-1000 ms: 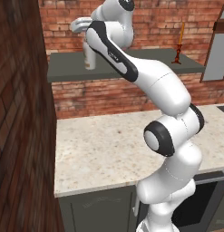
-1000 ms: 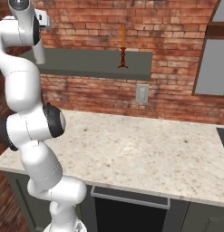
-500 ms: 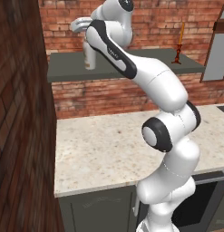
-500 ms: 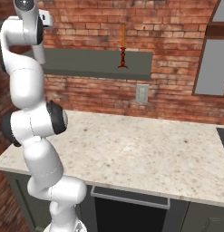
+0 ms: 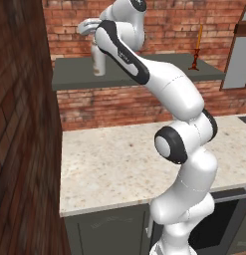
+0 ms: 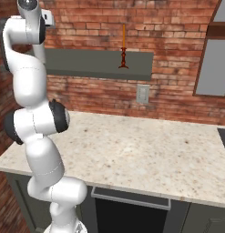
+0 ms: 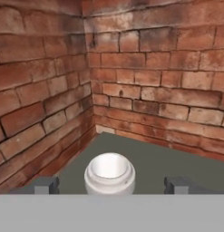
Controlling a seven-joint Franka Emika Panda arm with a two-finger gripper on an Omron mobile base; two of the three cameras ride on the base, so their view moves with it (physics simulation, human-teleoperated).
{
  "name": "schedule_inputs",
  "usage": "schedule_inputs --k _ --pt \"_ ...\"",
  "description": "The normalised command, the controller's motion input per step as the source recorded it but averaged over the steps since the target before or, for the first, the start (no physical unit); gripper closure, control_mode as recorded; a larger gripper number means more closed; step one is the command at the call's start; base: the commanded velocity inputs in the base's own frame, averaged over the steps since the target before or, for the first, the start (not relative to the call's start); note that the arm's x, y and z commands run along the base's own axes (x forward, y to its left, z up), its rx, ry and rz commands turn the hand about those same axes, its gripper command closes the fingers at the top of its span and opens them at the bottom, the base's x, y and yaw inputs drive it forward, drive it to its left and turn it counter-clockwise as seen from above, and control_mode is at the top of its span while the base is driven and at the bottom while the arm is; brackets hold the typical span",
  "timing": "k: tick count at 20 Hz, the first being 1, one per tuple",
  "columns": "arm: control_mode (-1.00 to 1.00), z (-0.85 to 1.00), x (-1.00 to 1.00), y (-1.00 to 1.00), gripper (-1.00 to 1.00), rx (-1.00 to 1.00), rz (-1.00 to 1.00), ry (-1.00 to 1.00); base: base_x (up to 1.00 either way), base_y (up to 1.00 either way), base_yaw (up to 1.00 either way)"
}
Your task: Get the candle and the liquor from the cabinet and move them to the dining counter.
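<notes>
The liquor (image 5: 99, 62), a pale off-white bottle, stands at the left end of the cabinet (image 5: 144, 69), a dark grey shelf board on the brick wall. My gripper (image 5: 98, 46) hangs over it, slanting partly down. In the hand view the round top of the liquor (image 7: 109, 171) sits between the two fingertips (image 7: 45, 185) of my gripper (image 7: 111, 186), with a gap on each side; the jaws are open and hold nothing. The candle (image 5: 196, 49), a thin orange taper in a dark holder, stands at the right end of the cabinet (image 6: 86, 61), also seen as the candle (image 6: 123, 45). The dining counter is out of view.
Below the shelf runs a beige speckled counter (image 5: 119, 164) against the brick wall, with a wall socket (image 6: 142, 93) above it. A brick pillar (image 5: 20, 124) rises close on the left. A grey wall cupboard (image 6: 214, 63) hangs at the right. Brick walls close the shelf corner (image 7: 86, 68).
The arm's elbow and lower joints have shifted slightly. The hand stays over the bottle; bottle and candle have not moved.
</notes>
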Motion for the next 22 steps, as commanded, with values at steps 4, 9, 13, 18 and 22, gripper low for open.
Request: schedule_inputs --k 4,9,13,18,22 --pt "-1.0 0.0 0.0 0.0 1.0 0.0 0.0 0.0 0.0 0.0 0.0" --pt "-1.0 0.0 0.0 0.0 1.0 0.0 0.0 0.0 0.0 0.0 0.0" --pt "-1.0 0.0 -0.03 -0.03 1.0 0.0 0.0 0.0 0.0 0.0 0.0" --pt "-1.0 0.04 -0.41 -0.37 1.0 0.0 -0.01 0.0 0.0 0.0 0.0" --pt "-1.0 0.04 -0.61 -0.44 1.0 0.0 -0.02 0.0 0.0 0.0 0.0"
